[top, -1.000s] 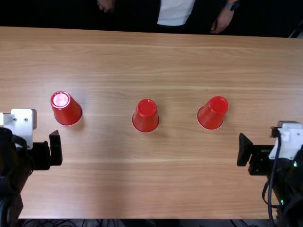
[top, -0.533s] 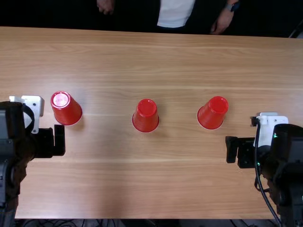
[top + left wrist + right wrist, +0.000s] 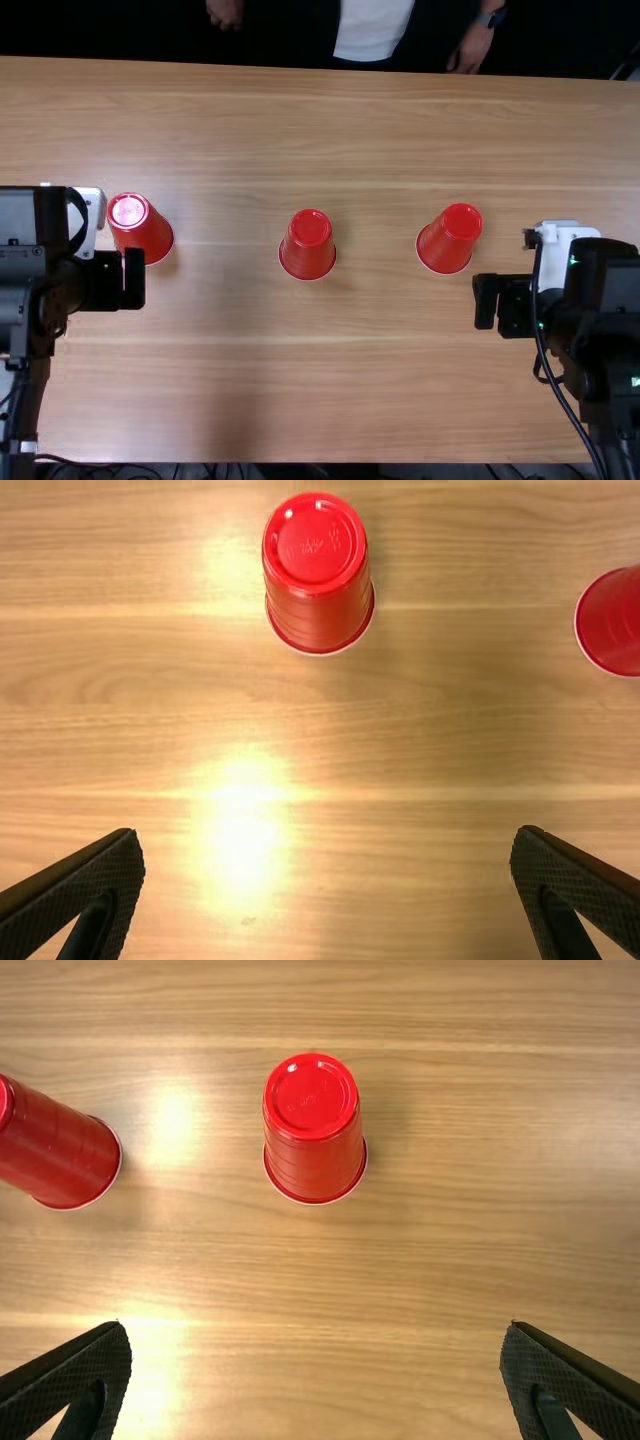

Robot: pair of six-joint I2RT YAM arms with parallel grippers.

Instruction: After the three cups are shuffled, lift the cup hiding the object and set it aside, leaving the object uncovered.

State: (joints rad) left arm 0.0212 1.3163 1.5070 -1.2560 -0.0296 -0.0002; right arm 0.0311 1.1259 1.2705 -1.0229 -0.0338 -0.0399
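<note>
Left tool [image 3: 325, 838] spread beside left cup [image 3: 138, 230], right tool [image 3: 315, 1330] spread near right cup [image 3: 450, 238], middle cup [image 3: 307, 244] between

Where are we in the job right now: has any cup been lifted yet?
Done: the shuffle looks over; left cup, middle cup and right cup stand upside down in a row, untouched. In hand: left tool and right tool are open and empty, each short of its nearest cup. Left: choose a cup, lift it, set it aside.

Robot lab: wood table [image 3: 320, 120], 2 wrist-cam arms [image 3: 590, 300].
</note>
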